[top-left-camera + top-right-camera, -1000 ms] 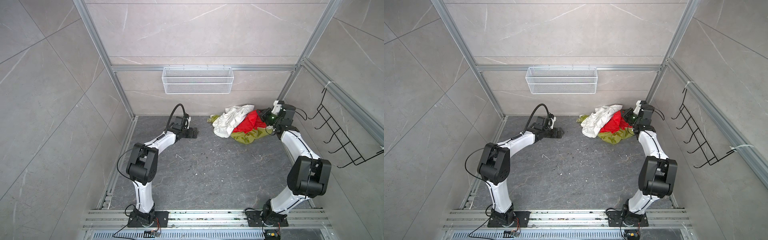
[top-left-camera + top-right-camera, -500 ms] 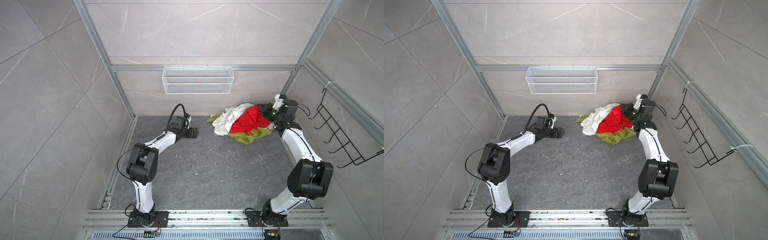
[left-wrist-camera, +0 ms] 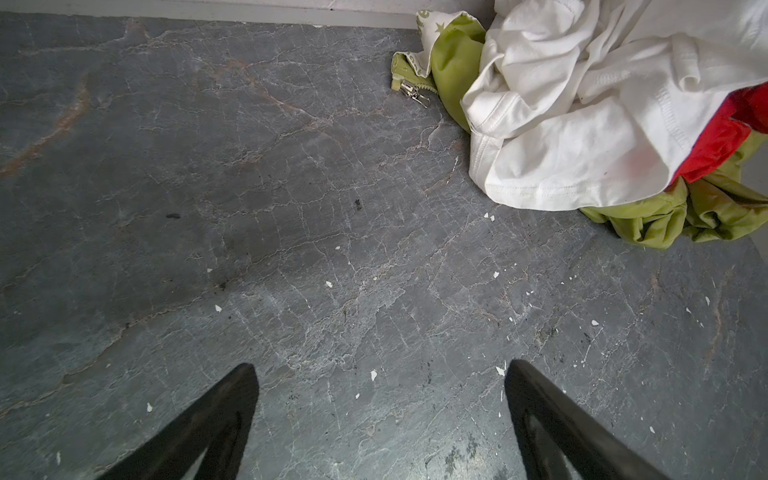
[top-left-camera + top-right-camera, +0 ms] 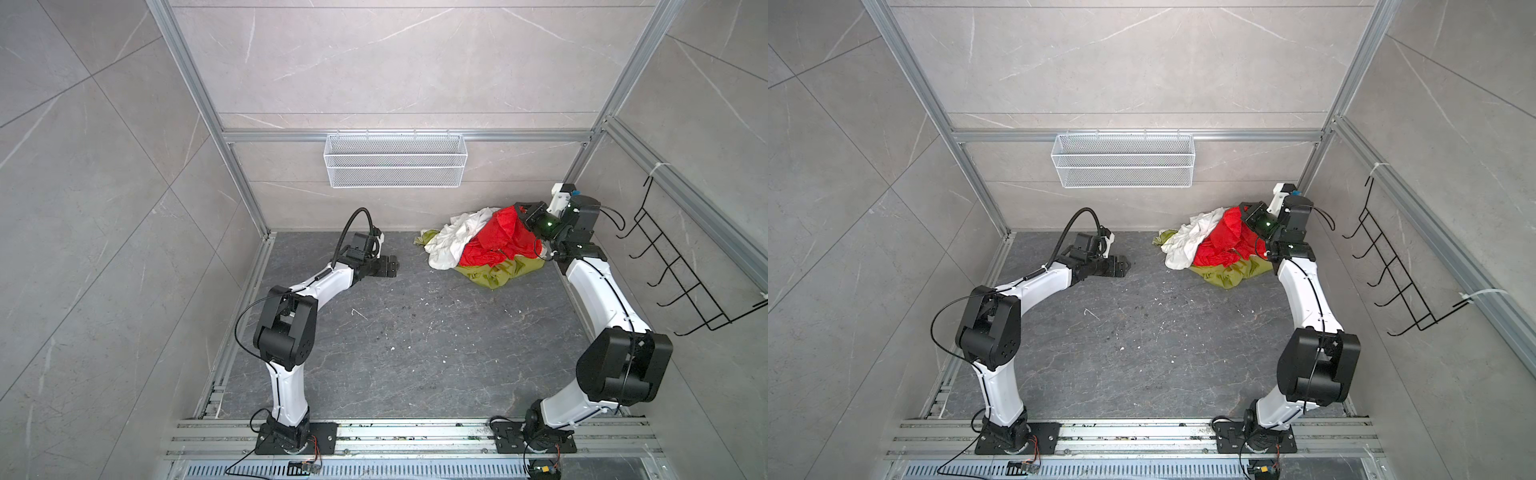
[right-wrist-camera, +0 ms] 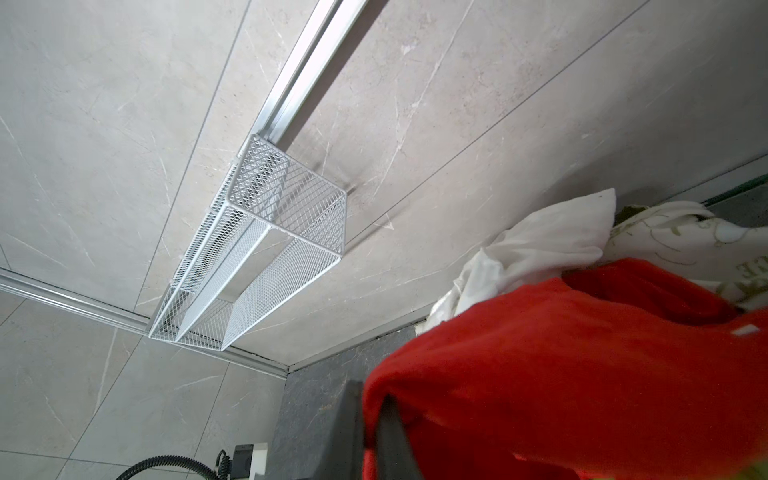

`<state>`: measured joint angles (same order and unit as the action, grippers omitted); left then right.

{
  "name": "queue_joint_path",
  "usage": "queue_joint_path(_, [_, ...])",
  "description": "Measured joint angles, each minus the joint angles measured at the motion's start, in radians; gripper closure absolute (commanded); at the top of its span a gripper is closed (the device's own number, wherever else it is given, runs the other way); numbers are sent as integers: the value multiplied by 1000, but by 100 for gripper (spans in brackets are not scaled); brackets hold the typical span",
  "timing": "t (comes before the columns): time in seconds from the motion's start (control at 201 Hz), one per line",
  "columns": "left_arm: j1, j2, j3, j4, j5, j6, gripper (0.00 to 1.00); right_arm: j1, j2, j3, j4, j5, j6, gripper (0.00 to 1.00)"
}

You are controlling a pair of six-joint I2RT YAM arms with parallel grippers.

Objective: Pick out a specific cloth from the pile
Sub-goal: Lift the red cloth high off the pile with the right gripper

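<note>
Pile (image 4: 451, 245) of white and olive cloths sits in the far right corner of the floor (image 4: 415, 332). Red cloth (image 4: 496, 243) drapes from the right gripper (image 4: 523, 214), which is clenched on its upper edge, with its lower folds resting on the pile. Left gripper (image 4: 394, 266) gapes empty, well apart.

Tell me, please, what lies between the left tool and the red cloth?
Bare floor, then the white cloth, heaped against the red cloth on the side facing the left tool; both top views show it.
</note>
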<state>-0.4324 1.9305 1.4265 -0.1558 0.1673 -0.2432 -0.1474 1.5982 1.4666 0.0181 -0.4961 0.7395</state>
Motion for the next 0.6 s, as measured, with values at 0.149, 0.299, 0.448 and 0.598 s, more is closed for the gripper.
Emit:
queue_joint_path(0.149, [-2, 0, 0, 1, 0, 0, 4, 0, -30, 0, -1, 0, -1, 100])
queue_joint_path(0.299, [-6, -14, -8, 8, -2, 0, 4, 0, -62, 0, -1, 3, -4, 100])
queue_joint_path(0.448, [-11, -32, -19, 22, -4, 0, 4, 0, -86, 2, -6, 3, -11, 100])
queue_joint_path(0.598, [-13, -50, -29, 29, -6, 0, 4, 0, -111, 2, -8, 4, -11, 100])
